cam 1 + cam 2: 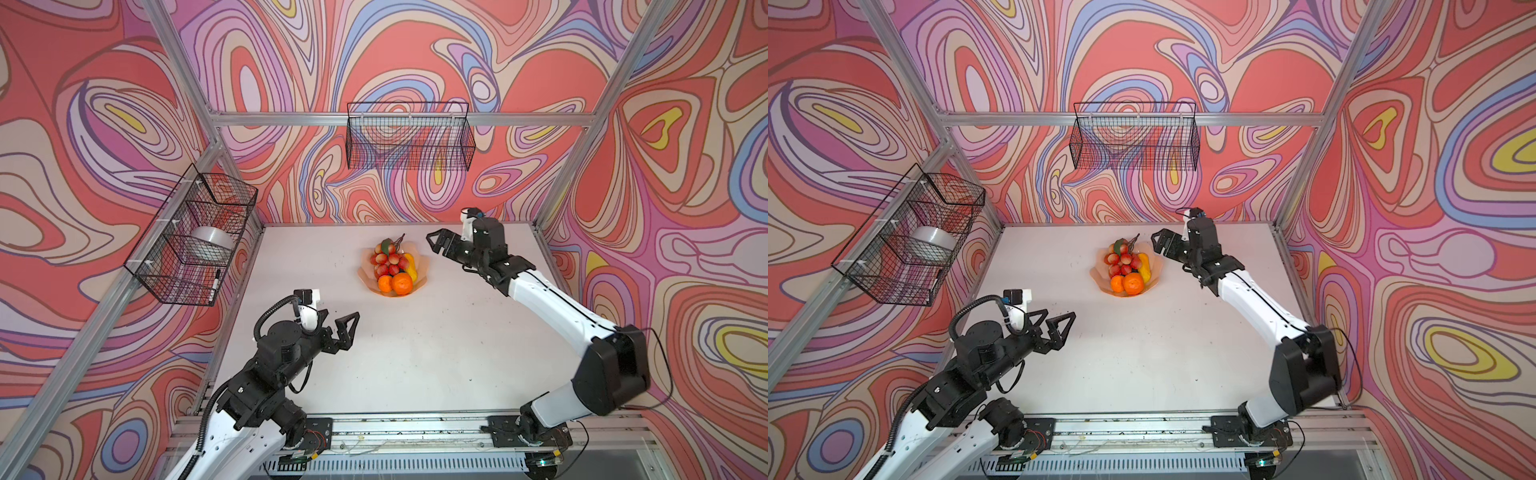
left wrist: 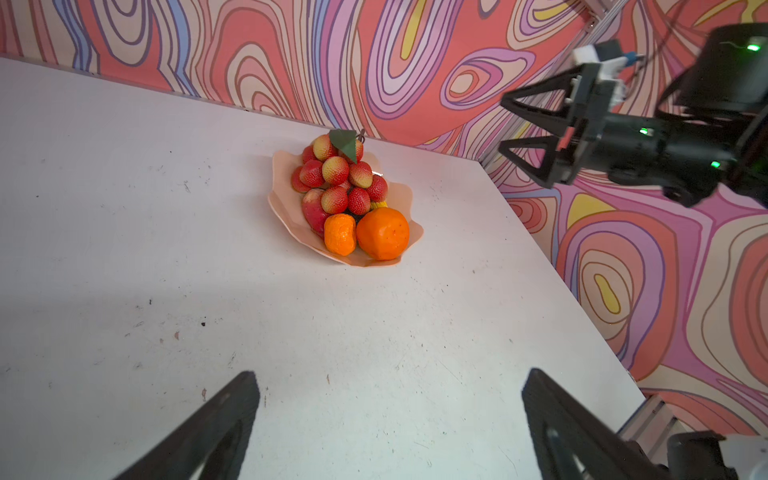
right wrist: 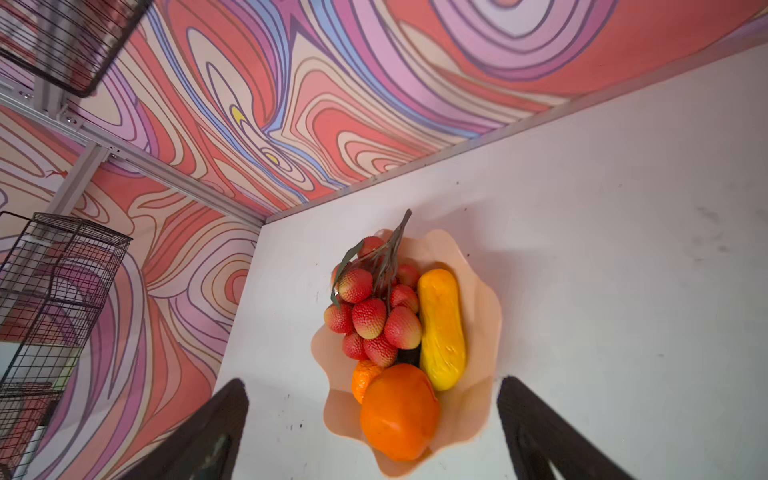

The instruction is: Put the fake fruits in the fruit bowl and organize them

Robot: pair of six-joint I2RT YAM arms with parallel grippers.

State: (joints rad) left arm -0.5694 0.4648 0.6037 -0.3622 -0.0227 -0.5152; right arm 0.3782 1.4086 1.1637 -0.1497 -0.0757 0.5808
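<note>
Peach-pink glossy plastic fruit bowl (image 1: 420, 279) with a petal-like rim sits on the white surface (image 1: 415, 353), toward the far middle. We see every visible fruit inside it: red berry bunch with a green leaf (image 3: 374, 316) on the far-left side, long yellow fruit (image 3: 441, 328) along the right, large orange (image 2: 382, 233) and smaller orange (image 2: 340, 234) at the near edge, touching each other. A smooth red fruit (image 2: 312, 210) shows left of the bunch; a dark fruit under the bunch is mostly hidden. Right claw (image 1: 436, 244) hangs just right of the bowl, jaws wide, holding nothing. Left claw (image 1: 347, 332) hovers near-left, well apart from the bowl, jaws wide, also holding nothing.
</note>
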